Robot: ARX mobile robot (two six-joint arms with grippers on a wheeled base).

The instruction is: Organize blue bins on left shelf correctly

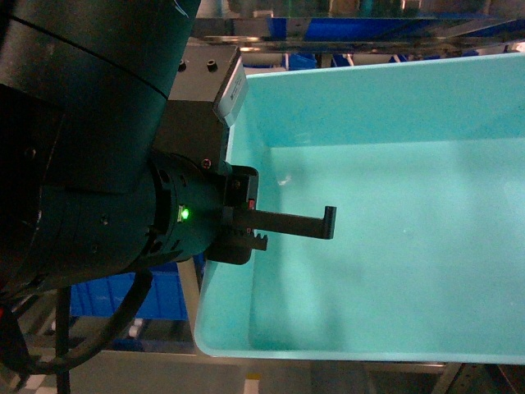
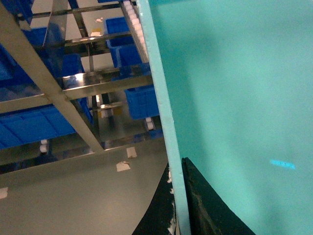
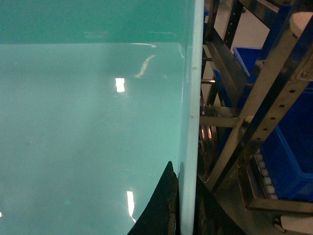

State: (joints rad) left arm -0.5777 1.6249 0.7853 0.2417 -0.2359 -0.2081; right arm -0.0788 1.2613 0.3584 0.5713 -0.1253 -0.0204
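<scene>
left gripper (image 1: 283, 230) straddles bin (image 1: 394, 246) wall, shelf (image 1: 328, 37) behind.

Stainless-steel shelf (image 2: 105, 85): square posts, flat rails, white-roller tracks (image 2: 136, 27) along its tiers. Royal-blue bins (image 2: 142, 100) sit on several tiers, seen in both wrist views. Grey floor (image 2: 73, 196) below carries small pale tape marks (image 2: 123, 166).
</scene>
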